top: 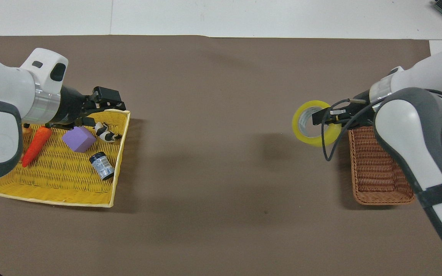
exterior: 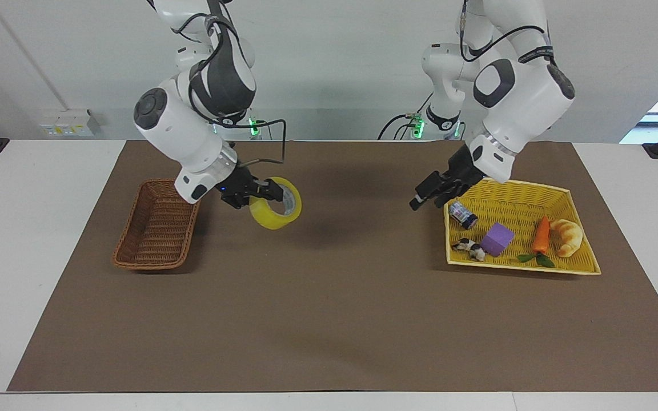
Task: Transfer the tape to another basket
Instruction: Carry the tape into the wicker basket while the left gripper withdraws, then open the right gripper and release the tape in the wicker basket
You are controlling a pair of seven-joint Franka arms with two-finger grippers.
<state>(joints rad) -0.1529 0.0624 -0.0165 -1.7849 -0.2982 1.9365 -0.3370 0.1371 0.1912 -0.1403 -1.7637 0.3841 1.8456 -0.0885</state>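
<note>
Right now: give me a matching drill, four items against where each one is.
Items:
1. tape
2. purple cube
3. left gripper
4. brown basket

Places:
A. in the yellow basket
B. toward the right arm's end of the table
C. held in the right gripper
D. over the yellow basket's edge

Pairs: 1-C, 2-A, 3-D, 4-B

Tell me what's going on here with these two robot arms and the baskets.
The right end effector holds a yellow roll of tape in the air over the brown mat, right beside the small brown basket and not yet over it. The left end effector is open and empty, hanging over the edge of the yellow basket, which holds a purple cube, a carrot and other small items.
</note>
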